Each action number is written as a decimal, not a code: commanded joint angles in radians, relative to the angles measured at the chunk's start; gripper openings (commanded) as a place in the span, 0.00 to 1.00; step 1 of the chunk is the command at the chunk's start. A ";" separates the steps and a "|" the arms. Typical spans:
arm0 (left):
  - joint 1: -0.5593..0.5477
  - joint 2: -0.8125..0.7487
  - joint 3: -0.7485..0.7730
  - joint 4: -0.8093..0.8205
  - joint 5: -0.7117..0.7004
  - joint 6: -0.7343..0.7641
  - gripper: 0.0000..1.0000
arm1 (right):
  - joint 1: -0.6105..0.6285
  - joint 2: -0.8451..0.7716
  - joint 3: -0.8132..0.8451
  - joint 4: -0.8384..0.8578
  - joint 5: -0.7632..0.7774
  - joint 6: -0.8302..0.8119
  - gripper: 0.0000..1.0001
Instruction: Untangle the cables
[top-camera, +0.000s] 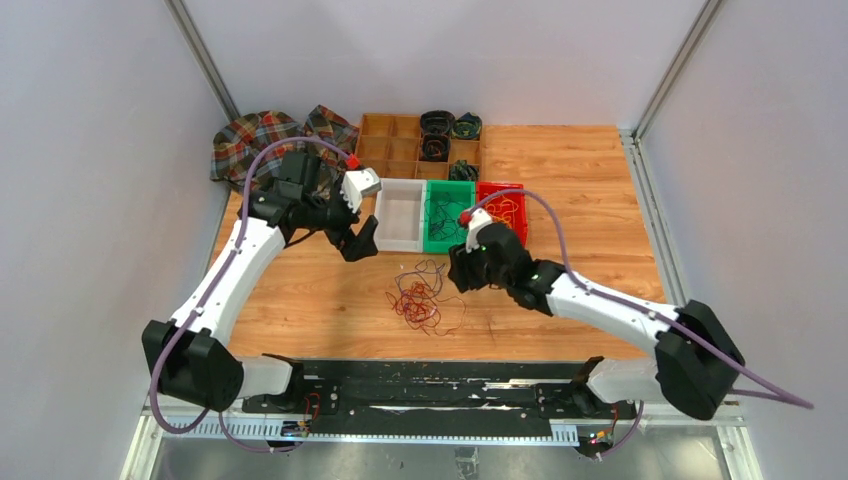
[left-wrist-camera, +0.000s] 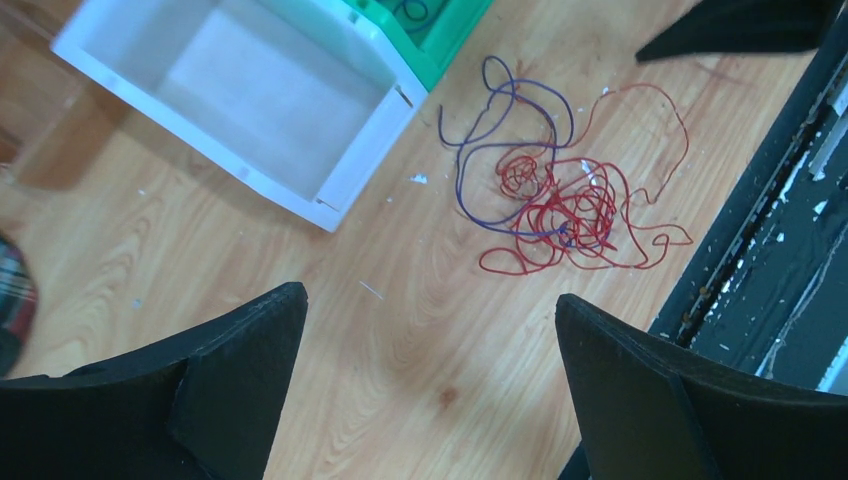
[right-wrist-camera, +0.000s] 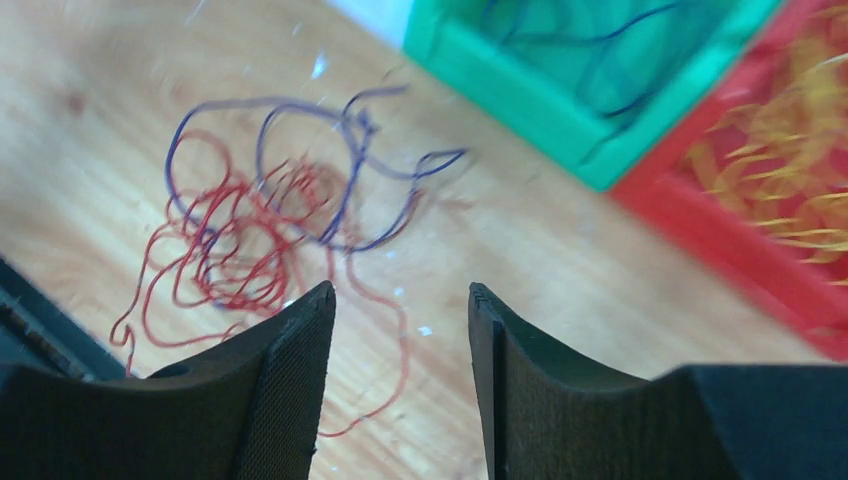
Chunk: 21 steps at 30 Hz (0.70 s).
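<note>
A loose tangle of thin red and dark purple cables (top-camera: 422, 300) lies on the wooden table between the two arms. The left wrist view shows the tangle (left-wrist-camera: 560, 215) ahead and to the right of my left gripper (left-wrist-camera: 430, 300). That gripper (top-camera: 358, 240) is open wide over bare wood, left of the heap and near the white bin's corner. My right gripper (top-camera: 462, 272) hovers at the heap's right edge. It is open with nothing between its fingers (right-wrist-camera: 400, 290). One red strand of the tangle (right-wrist-camera: 235, 250) trails on the table under the gap.
Three bins stand in a row behind the tangle: white (top-camera: 400, 240), green (top-camera: 447, 245) with dark wires, red (top-camera: 520, 225) with yellow wires. Behind them are a wooden divider tray (top-camera: 395, 140) and plaid cloth (top-camera: 260, 140). A black rail (top-camera: 430, 385) runs along the near edge.
</note>
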 joint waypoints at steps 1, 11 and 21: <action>0.009 0.008 -0.014 0.032 0.034 0.010 1.00 | 0.062 0.091 -0.040 0.166 -0.147 0.139 0.51; 0.008 -0.050 -0.053 0.022 0.028 0.046 1.00 | 0.072 0.304 0.041 0.261 -0.190 0.152 0.44; 0.008 -0.076 -0.043 -0.023 0.071 0.113 1.00 | 0.072 0.272 0.091 0.271 -0.172 0.086 0.01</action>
